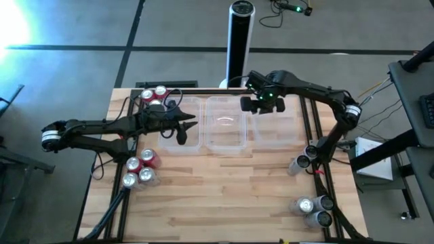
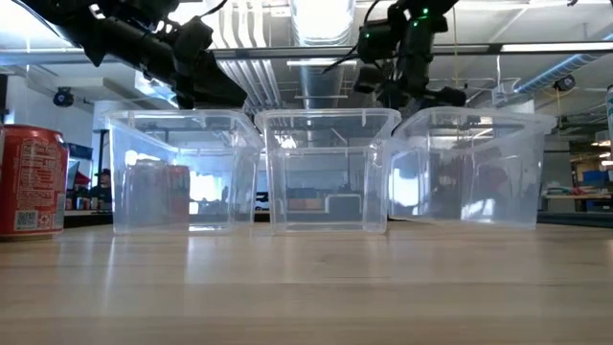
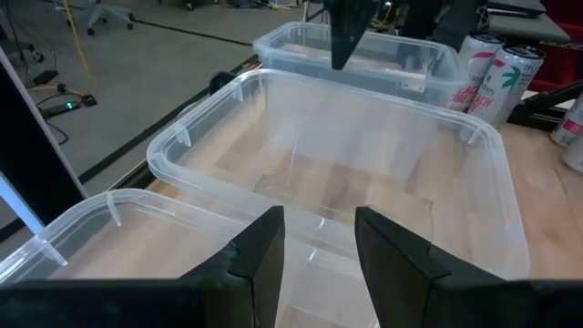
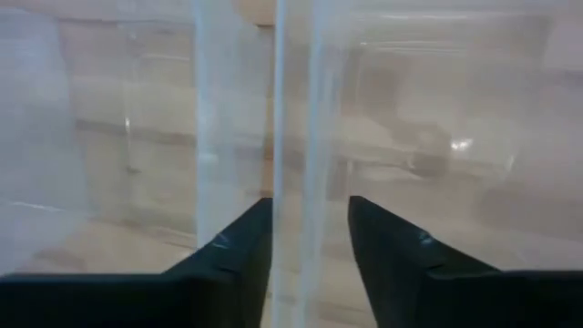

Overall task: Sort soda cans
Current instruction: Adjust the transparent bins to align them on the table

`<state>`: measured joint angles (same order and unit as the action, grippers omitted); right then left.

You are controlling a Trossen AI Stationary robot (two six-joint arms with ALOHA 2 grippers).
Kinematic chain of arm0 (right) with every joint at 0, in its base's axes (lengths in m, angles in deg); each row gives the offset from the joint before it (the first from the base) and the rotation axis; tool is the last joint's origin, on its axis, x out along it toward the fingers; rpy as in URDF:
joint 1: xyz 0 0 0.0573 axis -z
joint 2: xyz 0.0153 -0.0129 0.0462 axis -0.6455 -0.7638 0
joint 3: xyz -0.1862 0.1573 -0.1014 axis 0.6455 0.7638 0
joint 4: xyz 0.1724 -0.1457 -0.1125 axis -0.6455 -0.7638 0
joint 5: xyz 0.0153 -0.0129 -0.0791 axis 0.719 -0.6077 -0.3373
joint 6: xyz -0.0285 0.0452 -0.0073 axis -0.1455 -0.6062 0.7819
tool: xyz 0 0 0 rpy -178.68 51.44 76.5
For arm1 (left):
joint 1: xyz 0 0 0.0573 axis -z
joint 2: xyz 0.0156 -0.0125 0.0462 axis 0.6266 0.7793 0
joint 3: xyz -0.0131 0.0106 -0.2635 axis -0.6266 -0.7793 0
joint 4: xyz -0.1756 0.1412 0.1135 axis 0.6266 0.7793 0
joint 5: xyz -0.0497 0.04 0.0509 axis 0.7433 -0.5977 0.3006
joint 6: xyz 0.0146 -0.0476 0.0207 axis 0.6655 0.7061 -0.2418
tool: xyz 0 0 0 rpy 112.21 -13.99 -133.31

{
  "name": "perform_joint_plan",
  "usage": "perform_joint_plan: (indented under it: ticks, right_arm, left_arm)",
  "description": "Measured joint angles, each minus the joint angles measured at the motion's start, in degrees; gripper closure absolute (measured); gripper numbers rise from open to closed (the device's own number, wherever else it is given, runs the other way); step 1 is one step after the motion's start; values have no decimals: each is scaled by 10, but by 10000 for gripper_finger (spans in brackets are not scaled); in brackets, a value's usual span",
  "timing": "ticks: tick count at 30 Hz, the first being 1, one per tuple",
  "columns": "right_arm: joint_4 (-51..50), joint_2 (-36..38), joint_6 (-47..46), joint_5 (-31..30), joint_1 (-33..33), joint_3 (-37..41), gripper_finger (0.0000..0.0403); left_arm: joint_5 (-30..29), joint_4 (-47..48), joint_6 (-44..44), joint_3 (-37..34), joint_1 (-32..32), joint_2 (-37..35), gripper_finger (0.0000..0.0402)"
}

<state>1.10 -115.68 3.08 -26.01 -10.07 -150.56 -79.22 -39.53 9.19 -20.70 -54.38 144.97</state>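
wooden table [image 1: 224, 196] under bright shop lights, bare boards nearest the low camera. at the near right corner, a cluster of silver-grey and dark cans [image 1: 313, 209], with two more cans [image 1: 303, 160] a little farther back by the right arm's base. on the near left, four cans [image 1: 139, 170], red and silver, standing together. farther back, three clear tubs in a row: left tub [image 1: 182, 127], middle tub [image 1: 225, 125], right tub [image 1: 279, 127], all looking empty of cans. beyond the left tub, two red cans [image 1: 154, 94] at the far left corner.

left gripper [image 1: 183, 127] over the left tub, fingers [image 3: 257, 260] parted a modest way, nothing between them. right gripper [image 1: 263, 105] over the seam between middle and right tubs, fingers [image 4: 239, 246] likewise parted and holding nothing, straddling a tub wall in its own wrist view.

probably between picks, so best to lift clear of the tub rims before swinging out toward a cluster. approach each can from straight above, upright, picking an outer one of a group first so neighbours are not knocked over. open wider than now before descending, since the cans look broader than the present gap. keep one colour per tub.
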Motion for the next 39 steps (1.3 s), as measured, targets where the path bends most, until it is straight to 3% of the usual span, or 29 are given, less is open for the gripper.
perform_joint_plan:
  ticks: [9,16,24,35,39]
  right_arm:
    - [4,66,41,-23,14,-1,200]
    - [-158,93,88,-211,70,1,195]
    - [-155,96,170,-194,78,26,197]
    - [-141,105,155,-193,99,129,193]
    - [-123,105,165,-162,99,148,191]
  left_arm:
    - [0,-3,0,0,0,0,280]
    - [0,-10,0,0,0,0,280]
    - [0,-11,0,0,0,0,280]
    - [0,-11,0,0,0,1,280]
    - [0,-11,0,0,0,1,280]
